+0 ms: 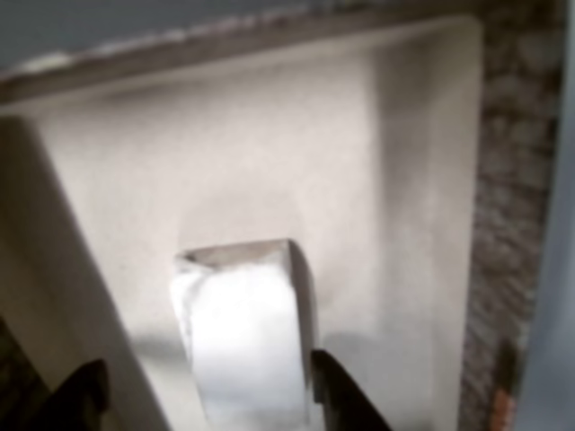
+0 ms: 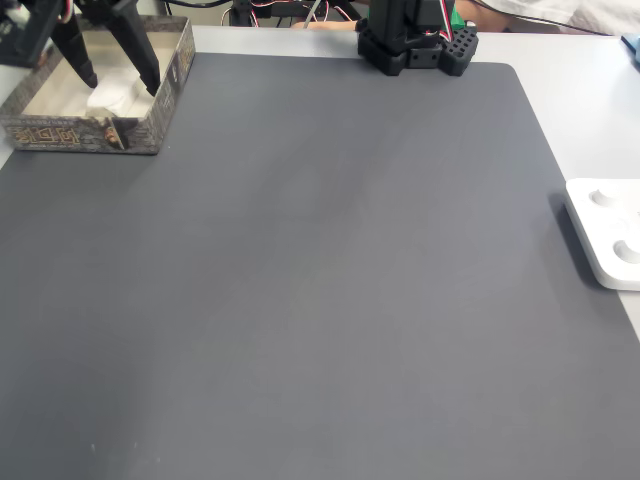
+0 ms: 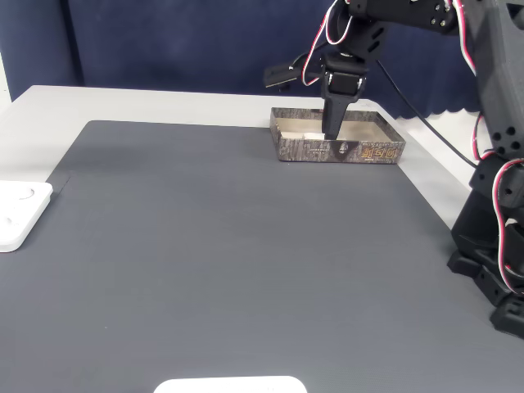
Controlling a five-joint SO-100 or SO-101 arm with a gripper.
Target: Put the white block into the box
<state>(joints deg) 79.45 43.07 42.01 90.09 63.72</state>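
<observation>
My claw [image 2: 112, 72] hangs spread apart inside the box [image 2: 168, 88], at ten o'clock on the tabletop, with the white block [image 2: 115, 97] lying on the box floor between its tips.

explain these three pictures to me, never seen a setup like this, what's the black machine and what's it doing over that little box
The black machine is a small robot arm, bolted at the edge of a table, with a two-finger gripper at its end.

Two pictures come from cameras that stand still: one looks down over the dark grey mat, the other looks across the table from the side. The blurry close-up looks along the gripper's fingers into the box.

On the table sits the box, a shallow tray with patterned outer walls and a pale inside. The white block is down inside it, between the two dark fingers. The fingers look spread apart in the view from above, so the block seems to be released or close to it; whether they touch it, I cannot tell.

A white slab with round dimples lies at the mat's edge, apart from all this.
</observation>
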